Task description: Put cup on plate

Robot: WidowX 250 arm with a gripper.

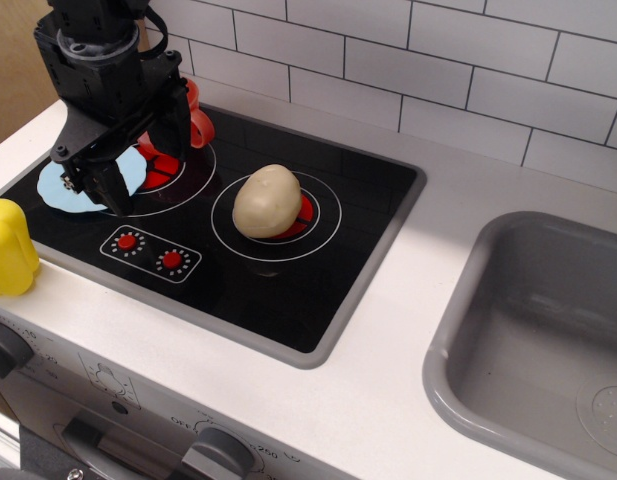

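- Nearest the camera, the stove front (pixel 118 410) is showing grey knobs (pixel 6 350) and printed dial markings along the bottom edge.
- Just above it, a yellow pepper toy (pixel 8 247) is sitting at the left edge, on the white counter (pixel 408 350) beside the black cooktop (pixel 288 260).
- Two small red dials (pixel 150 252) are showing on a printed panel at the front of the cooktop.
- A beige potato (pixel 267 200) is resting on the right burner ring, covering most of its red centre.
- The black gripper (pixel 103 175) is hanging over the left burner, with its body hiding much of that area.
- Its fingers (pixel 113 185) are pointing down towards the plate, but I cannot tell whether they are spread or pressed together, since the dark parts are blending into each other.
- The light blue plate (pixel 63 185) is lying flat at the left rim of the cooktop, partly hidden under the gripper.
- The red cup (pixel 196 118) is peeking out behind the gripper at the back of the left burner, off the plate; whether the gripper is touching it is unclear.
- A grey sink (pixel 528 330) is sitting at the right, well apart from the cooktop.
- White wall tiles (pixel 438 70) are running along the back.
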